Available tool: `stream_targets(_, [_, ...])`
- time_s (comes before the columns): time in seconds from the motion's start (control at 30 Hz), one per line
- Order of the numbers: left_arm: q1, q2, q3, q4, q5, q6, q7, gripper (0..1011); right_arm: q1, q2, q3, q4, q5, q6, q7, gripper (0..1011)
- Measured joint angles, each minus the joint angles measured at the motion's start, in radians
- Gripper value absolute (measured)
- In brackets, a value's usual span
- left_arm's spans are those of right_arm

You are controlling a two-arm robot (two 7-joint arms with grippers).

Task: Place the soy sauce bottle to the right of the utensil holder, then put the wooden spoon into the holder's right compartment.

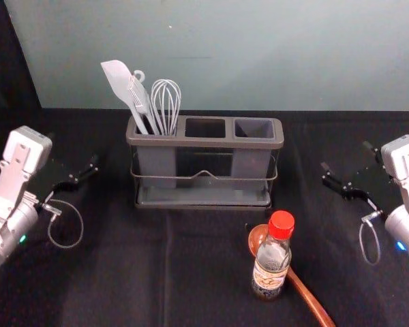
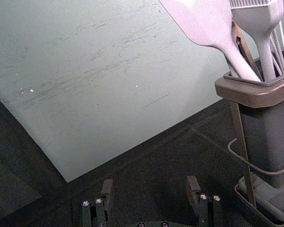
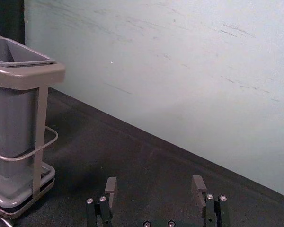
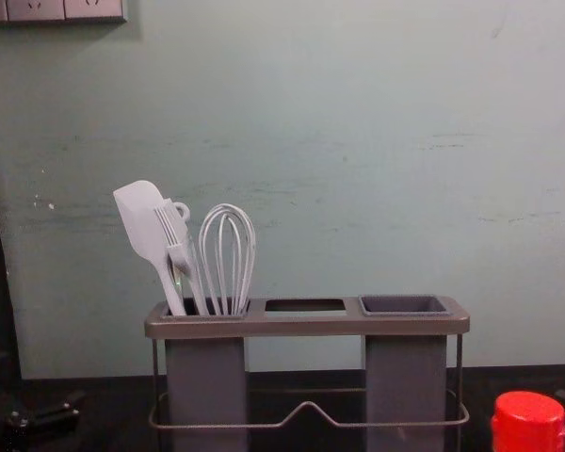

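As you face the holder (image 1: 204, 143), you find its left compartment (image 4: 205, 377) packed with tools: a spatula (image 1: 117, 80) leaning outward to the left, a brush (image 4: 172, 231) beside it, and a whisk (image 1: 167, 107) to their right. Your right compartment (image 4: 405, 377) stands open at the top, with its inner walls in sight and the wooden spoon outside it. Between the two, the rim frames a middle opening (image 4: 306, 305), and a tray (image 1: 201, 197) sits below.

You have the bottle (image 1: 267, 276) upright on the dark cloth (image 1: 109, 272), in front of the holder toward its right end, capped in red and dark toward its base. Your spoon (image 1: 310, 300) lies on the cloth, bowl behind the bottle, handle slanting out to the near right; whether the two touch, you cannot tell.

Your left gripper (image 1: 73, 151) hangs well to the left of the holder, and its wrist view shows the jaws wide apart with bare space between them. Your right gripper (image 1: 346, 155) is off to the holder's right, its jaws spread just as wide around nothing.
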Motion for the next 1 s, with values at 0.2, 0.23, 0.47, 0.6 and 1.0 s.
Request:
stream_targets(0.2, [0.0, 0.0, 0.0, 0.0, 0.0, 0.0, 0.0, 1000, 0.0, 0.0, 0.0, 0.0, 0.0, 0.0, 0.0, 1003])
stream_targets(0.23, [0.0, 0.0, 0.0, 0.0, 0.0, 0.0, 0.0, 1000, 0.0, 0.0, 0.0, 0.0, 0.0, 0.0, 0.0, 1002])
stream_targets(0.47, [0.0, 0.0, 0.0, 0.0, 0.0, 0.0, 0.0, 1000, 0.0, 0.0, 0.0, 0.0, 0.0, 0.0, 0.0, 1003])
stream_targets(0.6, [0.0, 0.0, 0.0, 0.0, 0.0, 0.0, 0.0, 1000, 0.0, 0.0, 0.0, 0.0, 0.0, 0.0, 0.0, 1003])
stream_targets(1.0, [0.0, 0.0, 0.0, 0.0, 0.0, 0.0, 0.0, 1000, -0.064, 0.029, 0.013, -0.08, -0.062, 0.0, -0.023, 1003])
